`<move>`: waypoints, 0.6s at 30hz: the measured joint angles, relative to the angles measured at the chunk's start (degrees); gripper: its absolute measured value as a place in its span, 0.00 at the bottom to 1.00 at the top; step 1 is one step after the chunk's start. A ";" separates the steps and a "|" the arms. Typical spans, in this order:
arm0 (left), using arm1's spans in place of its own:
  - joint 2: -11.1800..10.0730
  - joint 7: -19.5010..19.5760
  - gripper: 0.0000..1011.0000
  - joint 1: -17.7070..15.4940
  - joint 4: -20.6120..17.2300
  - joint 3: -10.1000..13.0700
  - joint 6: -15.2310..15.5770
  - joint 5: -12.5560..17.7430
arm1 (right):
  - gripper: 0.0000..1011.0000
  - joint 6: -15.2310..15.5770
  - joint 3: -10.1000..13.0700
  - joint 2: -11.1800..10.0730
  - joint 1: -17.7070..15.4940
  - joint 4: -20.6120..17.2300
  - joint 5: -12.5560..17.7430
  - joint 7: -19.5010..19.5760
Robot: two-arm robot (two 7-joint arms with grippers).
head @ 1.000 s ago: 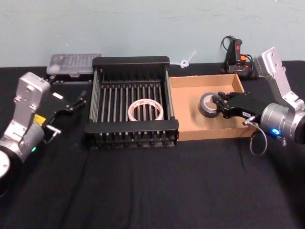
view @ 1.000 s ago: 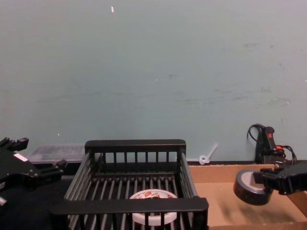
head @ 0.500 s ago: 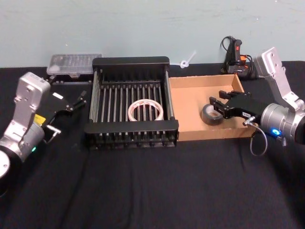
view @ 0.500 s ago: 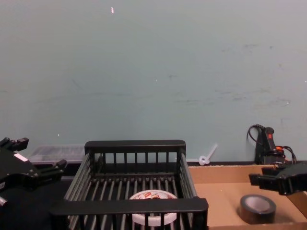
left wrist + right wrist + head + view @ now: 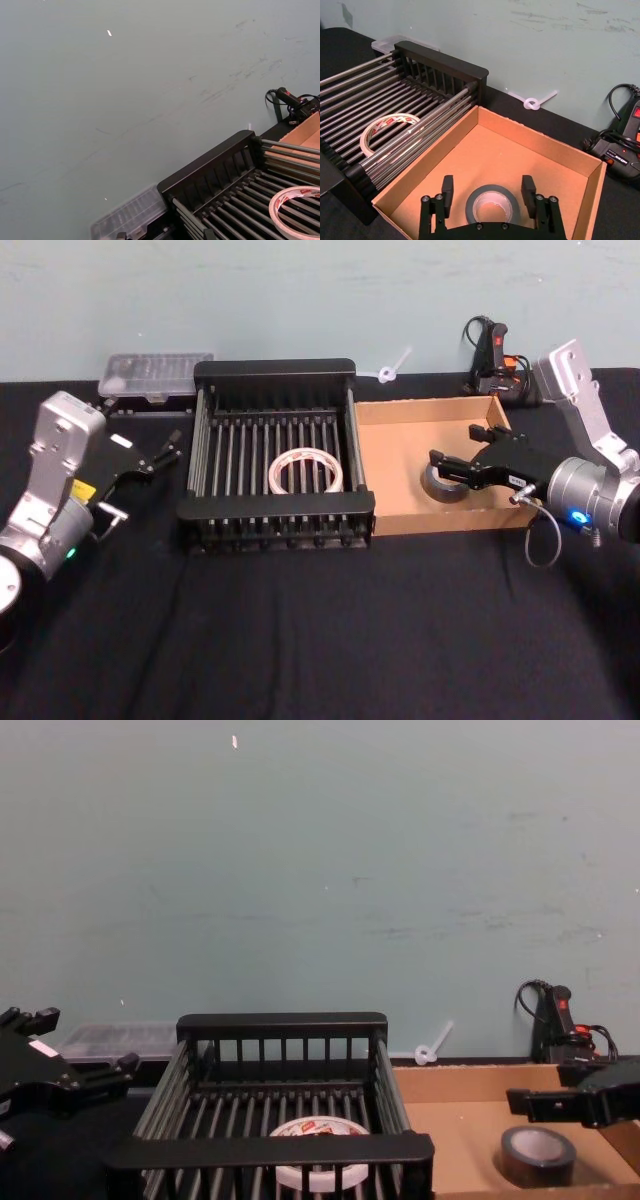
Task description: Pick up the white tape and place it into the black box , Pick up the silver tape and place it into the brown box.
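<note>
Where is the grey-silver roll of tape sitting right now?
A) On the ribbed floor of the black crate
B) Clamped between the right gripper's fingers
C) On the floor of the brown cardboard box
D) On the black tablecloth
C: the silver tape lies flat on the brown box floor, with the right gripper open above it.
</note>
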State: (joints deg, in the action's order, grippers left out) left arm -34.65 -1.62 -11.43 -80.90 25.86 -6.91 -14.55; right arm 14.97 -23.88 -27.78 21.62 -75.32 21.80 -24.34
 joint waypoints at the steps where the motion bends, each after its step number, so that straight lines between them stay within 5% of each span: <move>1: 0.00 0.00 0.99 0.00 0.00 0.00 0.00 0.00 | 0.85 0.00 0.00 0.00 0.00 -0.01 0.00 0.00; 6: 0.00 0.00 0.99 0.00 0.00 0.00 0.00 0.00 | 0.98 0.00 0.00 0.00 0.00 -0.02 0.00 0.00; 12: 0.00 0.00 0.99 0.00 0.00 0.00 0.00 0.00 | 0.99 -0.68 0.76 0.19 -1.01 -1.24 -0.75 1.38; 18: 0.00 0.00 0.99 0.00 0.00 0.00 0.00 0.00 | 0.99 -4.68 3.28 1.27 -4.54 -4.38 -3.89 8.34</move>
State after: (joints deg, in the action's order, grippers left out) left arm -34.64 -1.62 -11.43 -80.90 25.86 -6.91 -14.55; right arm 10.28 -20.60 -26.51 17.08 -79.70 17.92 -16.00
